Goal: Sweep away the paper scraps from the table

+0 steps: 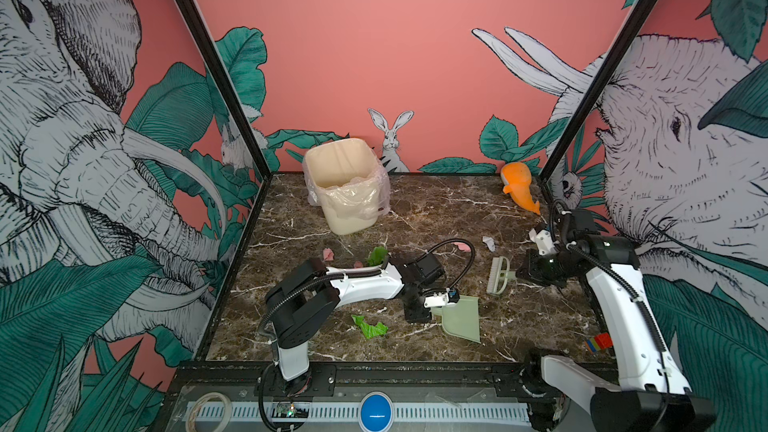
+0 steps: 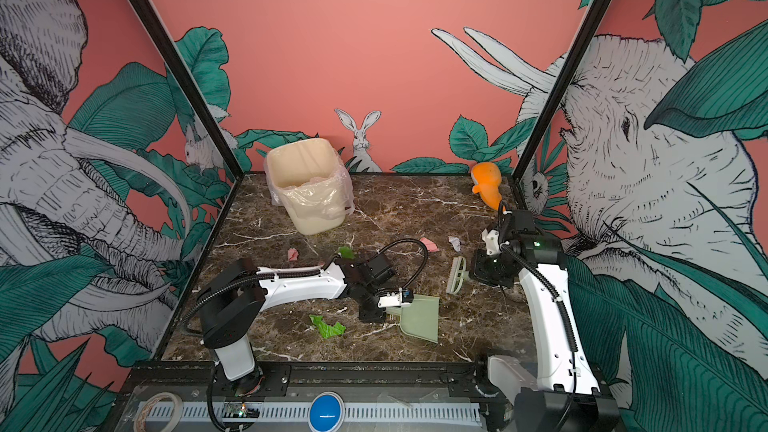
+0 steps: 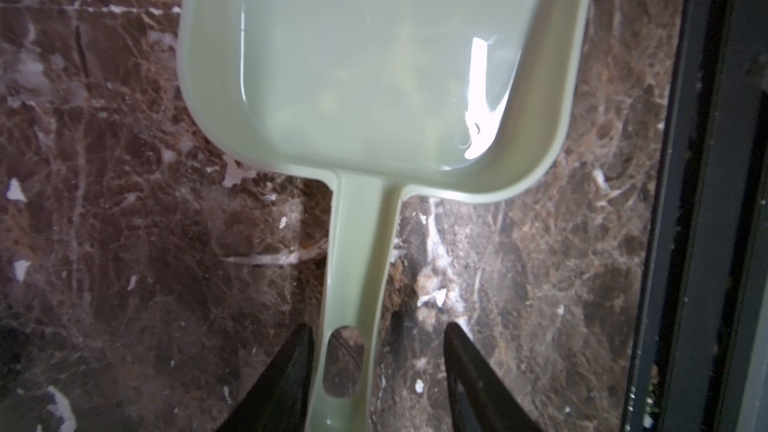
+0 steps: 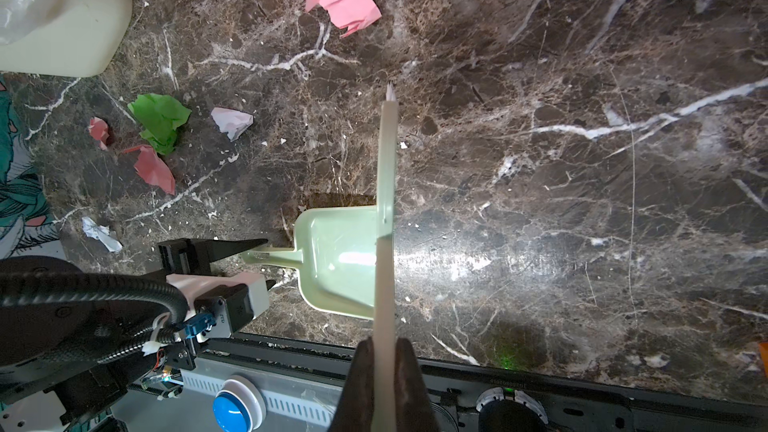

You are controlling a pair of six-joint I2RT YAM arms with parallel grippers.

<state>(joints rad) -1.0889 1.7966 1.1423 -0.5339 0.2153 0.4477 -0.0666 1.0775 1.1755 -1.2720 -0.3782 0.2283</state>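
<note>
Top views are both filled by the table (image 1: 436, 205), whose dark marble top is closed by painted walls (image 1: 83, 160) on three sides and by a black frame (image 1: 415, 369) at the front. At the back left a cream bin (image 1: 353, 218) with a plastic bag (image 1: 365, 197) is stood close to the wall. In front of it pink and green paper scraps (image 1: 328, 254) are scattered, partly hidden behind the left arm (image 1: 365, 288); one more green scrap (image 1: 370, 328) is found nearer the front edge, with bare marble around it. Near the middle the left gripper (image 3: 376, 334) is seen with its jaws spread on both sides of the handle (image 3: 353, 263) of a pale green dustpan (image 3: 291, 56); one finger (image 3: 291, 367) is just beside the handle, the other is apart from it. The dustpan is laid flat, near the front frame. To the right, a brush (image 1: 500, 276) is pinched by its handle between the pressed fingers of the right gripper (image 4: 384, 342). Behind the brush a pink scrap (image 1: 461, 246) and a white scrap (image 1: 489, 243) are laid apart. Open marble is left between the dustpan and the right arm (image 1: 623, 305), and along the back wall between the bin and an orange toy (image 1: 519, 189) in the back right corner.
</note>
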